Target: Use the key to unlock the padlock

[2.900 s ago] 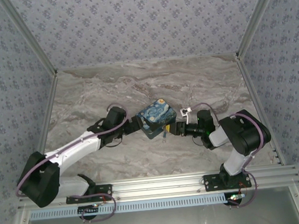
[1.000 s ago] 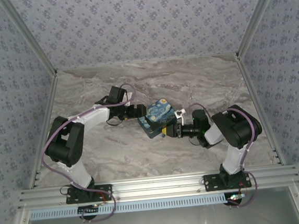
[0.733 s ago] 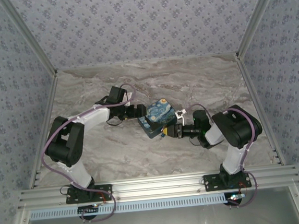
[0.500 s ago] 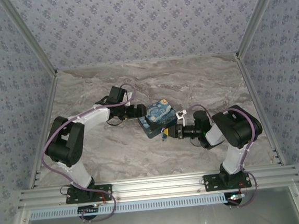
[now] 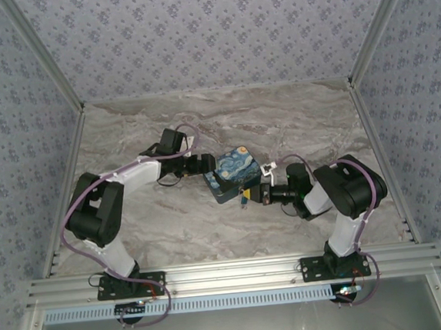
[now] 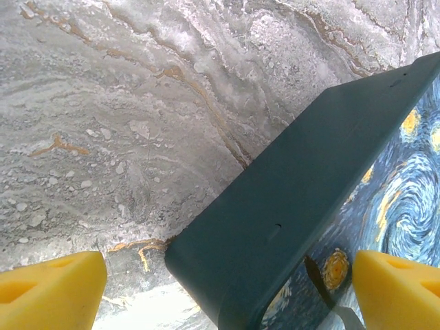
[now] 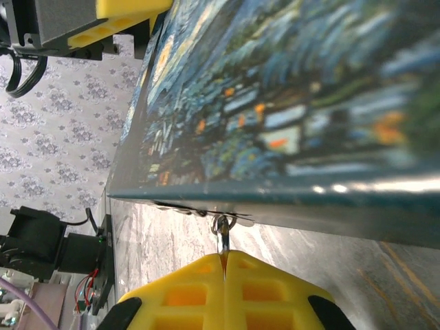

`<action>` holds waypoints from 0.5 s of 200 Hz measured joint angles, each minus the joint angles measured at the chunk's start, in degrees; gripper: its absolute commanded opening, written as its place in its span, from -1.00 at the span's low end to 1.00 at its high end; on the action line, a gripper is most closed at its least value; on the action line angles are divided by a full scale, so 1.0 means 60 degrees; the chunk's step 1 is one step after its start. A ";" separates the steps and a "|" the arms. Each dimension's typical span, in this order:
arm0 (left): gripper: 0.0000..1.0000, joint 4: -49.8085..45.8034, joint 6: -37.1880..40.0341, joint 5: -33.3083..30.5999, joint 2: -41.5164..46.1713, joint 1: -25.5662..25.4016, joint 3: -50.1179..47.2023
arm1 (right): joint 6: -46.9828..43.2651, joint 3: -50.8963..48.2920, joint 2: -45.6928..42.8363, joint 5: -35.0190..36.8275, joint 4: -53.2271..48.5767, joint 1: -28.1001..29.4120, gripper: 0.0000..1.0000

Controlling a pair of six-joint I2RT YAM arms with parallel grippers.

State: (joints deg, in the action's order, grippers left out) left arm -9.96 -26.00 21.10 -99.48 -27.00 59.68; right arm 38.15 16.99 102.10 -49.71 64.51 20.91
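Right wrist view: we see the right gripper (image 7: 223, 260) pinched together on a thin silvery piece (image 7: 223, 237) at the box's (image 7: 289, 89) edge, key or padlock we cannot tell; the left gripper (image 6: 225, 289) gapes astride the box's corner

Your left jaws sit at the upper-left edge of the flat rectangular box printed with a swirling blue-and-yellow painting (image 5: 234, 171). Your right jaws, pinched together, meet its lower-right edge, so the box lies between the two. Behind the left jaws, the white-and-black left arm (image 5: 132, 175) doubles back through a raised elbow to its base. Behind the right jaws, the black right arm (image 5: 345, 189) folds up tightly. The grey marbled desk (image 5: 164, 232) spreads around both jaws. Whatever is at the right jaws' tips is too small for you to make out.
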 measured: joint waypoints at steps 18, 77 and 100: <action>0.82 0.0124 -0.0073 -0.0084 0.0113 0.0000 -0.0149 | 0.0029 -0.0040 -0.0018 0.0091 0.0007 -0.0095 -0.98; 0.82 0.0517 -0.0517 -0.0466 0.0627 -0.0240 -0.0838 | 0.0255 -0.0189 -0.0229 0.0426 0.0022 -0.0288 -1.00; 0.82 0.0750 -0.0790 -0.0736 0.0885 -0.0430 -0.1173 | 0.0372 -0.0240 -0.0288 0.0528 0.0044 -0.0412 -1.00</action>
State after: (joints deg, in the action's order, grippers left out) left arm -5.45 -30.74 16.69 -94.17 -29.58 52.64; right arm 40.38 15.55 100.38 -46.54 64.77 18.44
